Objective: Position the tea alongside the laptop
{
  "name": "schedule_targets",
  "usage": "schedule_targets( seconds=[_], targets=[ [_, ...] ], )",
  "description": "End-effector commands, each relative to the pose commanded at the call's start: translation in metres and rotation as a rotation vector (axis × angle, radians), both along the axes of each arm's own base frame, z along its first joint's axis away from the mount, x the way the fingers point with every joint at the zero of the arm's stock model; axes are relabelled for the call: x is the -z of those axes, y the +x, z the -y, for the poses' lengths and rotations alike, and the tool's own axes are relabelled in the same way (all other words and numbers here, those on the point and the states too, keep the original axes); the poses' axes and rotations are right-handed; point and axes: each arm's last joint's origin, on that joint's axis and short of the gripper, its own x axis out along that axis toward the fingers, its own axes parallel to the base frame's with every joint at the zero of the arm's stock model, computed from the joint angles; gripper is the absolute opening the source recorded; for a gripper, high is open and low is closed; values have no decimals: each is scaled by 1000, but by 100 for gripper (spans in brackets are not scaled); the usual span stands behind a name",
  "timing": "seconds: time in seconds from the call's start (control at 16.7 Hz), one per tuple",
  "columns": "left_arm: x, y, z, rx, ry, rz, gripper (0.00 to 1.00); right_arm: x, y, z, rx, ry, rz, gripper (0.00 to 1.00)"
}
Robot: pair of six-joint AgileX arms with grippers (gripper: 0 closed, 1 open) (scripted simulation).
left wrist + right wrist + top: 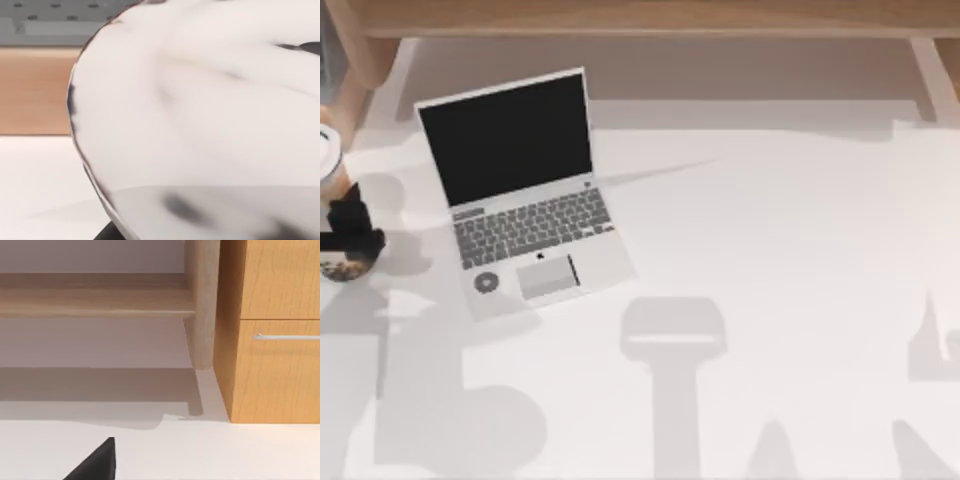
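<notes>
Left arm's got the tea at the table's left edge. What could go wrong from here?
1. The left gripper holds the tea at the table's far left edge; a slip might drop it off the table.
2. The laptop's open screen stands toward the cup; a low carry could clip it.
3. A tall cup may tip on release.

White table (laptop atop)

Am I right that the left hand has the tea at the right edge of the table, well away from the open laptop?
Not quite: the side is wrong. In the top view the left hand has the tea at the left edge of the table, not the right. The rest holds: the open laptop sits apart from it, with bare table between them.
</notes>
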Motion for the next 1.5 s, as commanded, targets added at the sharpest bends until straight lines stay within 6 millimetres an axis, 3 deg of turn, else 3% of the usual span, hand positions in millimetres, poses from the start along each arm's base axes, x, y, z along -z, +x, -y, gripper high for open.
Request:
schedule_targets(
  seconds=[0.72,0.84,1.2,1.5],
  targets=[
    [-8,-1,0,0,2,-6,0,0,0,0,0,0,0,100],
    [-23,6,5,-5,8,66,0,0,0,0,0,0,0,100],
    [-101,40,63,-113,-63,381,0,0,0,0,0,0,0,100],
    [-139,41,128,-269,-198,475,0,0,0,0,0,0,0,100]
  ],
)
